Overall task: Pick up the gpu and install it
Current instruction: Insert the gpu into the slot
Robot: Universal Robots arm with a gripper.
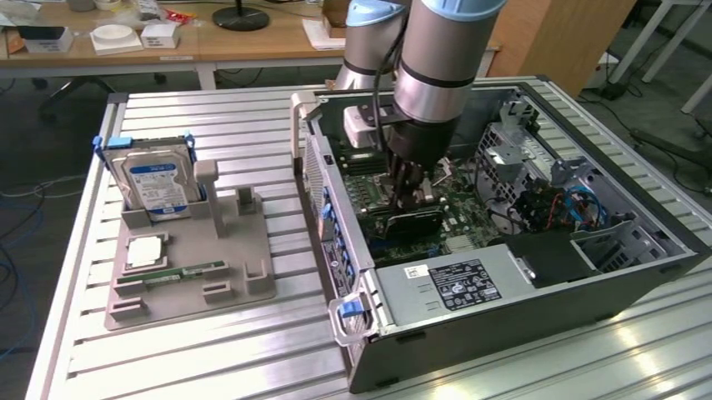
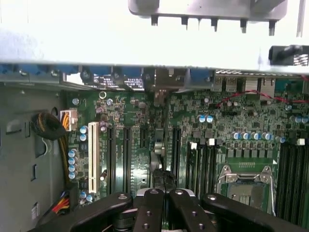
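Slatted aluminium counter [image 1: 223,108] carries everything, with a wooden desk [image 1: 245,42] of boxes behind it at twelve o'clock in the exterior view; at nine o'clock sits a grey moulded fixture tray [image 1: 256,275] holding a silver hard drive with a blue-white label [image 1: 156,187] upright and a narrow green memory stick [image 1: 189,271] lying flat; at three o'clock lies an open black computer case [image 1: 623,275]. The grey robot arm [image 1: 445,50] reaches down into the case, its fingers [image 1: 406,196] clenched on the thin dark gpu card [image 1: 409,223], which stands low over the green motherboard [image 1: 468,221]. The wrist view adds what the arm hides: the gpu [image 2: 163,179] seen edge-on between the closed black fingers [image 2: 149,208], among the long black slots, beside a white slot [image 2: 92,150] and the metal processor socket [image 2: 244,181].
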